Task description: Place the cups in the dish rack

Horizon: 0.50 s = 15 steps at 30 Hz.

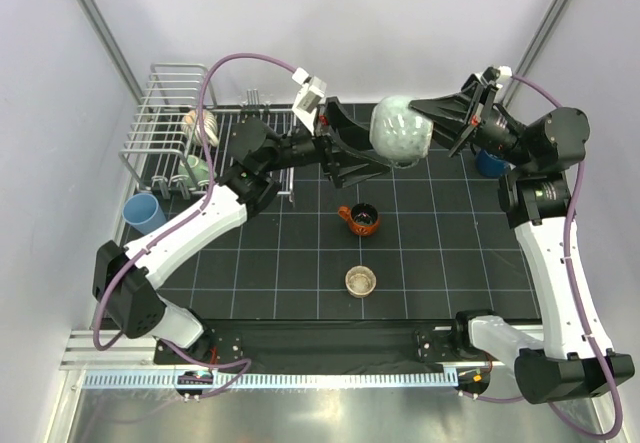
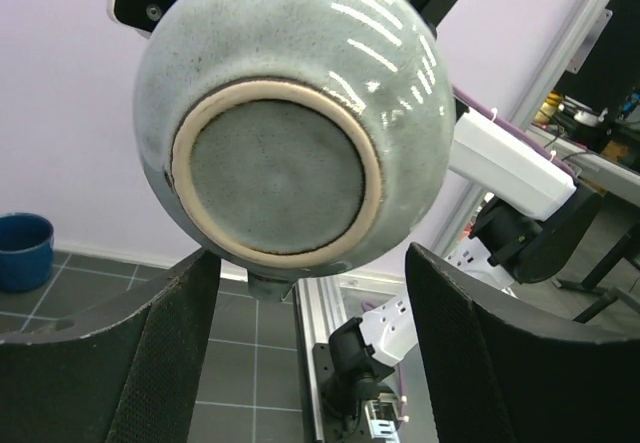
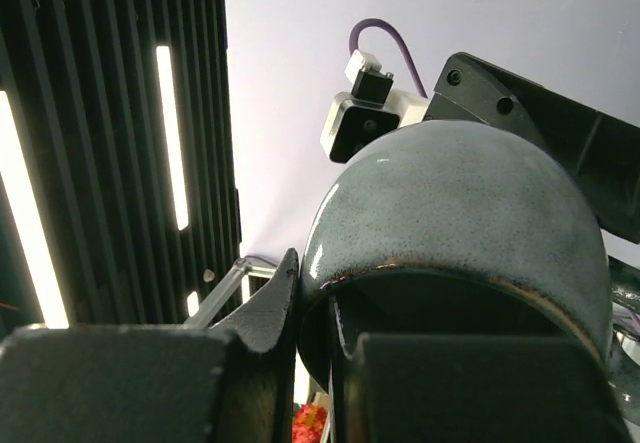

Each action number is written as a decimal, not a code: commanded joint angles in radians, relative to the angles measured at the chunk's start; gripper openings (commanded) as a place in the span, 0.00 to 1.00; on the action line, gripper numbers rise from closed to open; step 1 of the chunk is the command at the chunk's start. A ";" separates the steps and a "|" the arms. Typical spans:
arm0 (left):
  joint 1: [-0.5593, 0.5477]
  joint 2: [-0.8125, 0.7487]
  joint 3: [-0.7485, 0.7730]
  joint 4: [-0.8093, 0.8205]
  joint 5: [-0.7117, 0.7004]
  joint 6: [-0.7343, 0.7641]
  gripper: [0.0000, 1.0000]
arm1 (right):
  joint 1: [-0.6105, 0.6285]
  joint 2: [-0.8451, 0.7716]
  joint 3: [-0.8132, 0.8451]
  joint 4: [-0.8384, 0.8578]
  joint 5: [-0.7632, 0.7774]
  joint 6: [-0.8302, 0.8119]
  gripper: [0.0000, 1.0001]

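Black gridded mat (image 1: 440, 253), grey cup (image 1: 400, 131) gripped by right end effector (image 1: 426, 117)

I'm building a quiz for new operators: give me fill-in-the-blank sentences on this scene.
The pale green cup hangs in the air, its rim pinched by the ___ arm.
The left arm's fingers stand ___ on either side of it.
Mid-mat stand ___ cups: the orange-brown cup and the tan cup.
Missing: right; open; two.
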<state>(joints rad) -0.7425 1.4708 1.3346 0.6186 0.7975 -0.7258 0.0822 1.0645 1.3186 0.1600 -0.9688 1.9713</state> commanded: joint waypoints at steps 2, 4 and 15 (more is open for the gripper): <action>-0.011 0.017 0.063 0.098 0.029 -0.001 0.70 | 0.024 -0.014 0.077 0.182 0.025 0.518 0.04; -0.021 0.032 0.070 0.104 0.025 0.005 0.68 | 0.036 -0.003 0.085 0.217 0.044 0.547 0.04; -0.086 0.072 0.100 0.148 -0.067 0.031 0.48 | 0.077 0.019 0.097 0.300 0.114 0.609 0.04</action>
<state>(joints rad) -0.8032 1.5406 1.4044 0.6907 0.7673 -0.6979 0.1486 1.1065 1.3777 0.3084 -0.9352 1.9915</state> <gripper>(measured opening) 0.513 0.115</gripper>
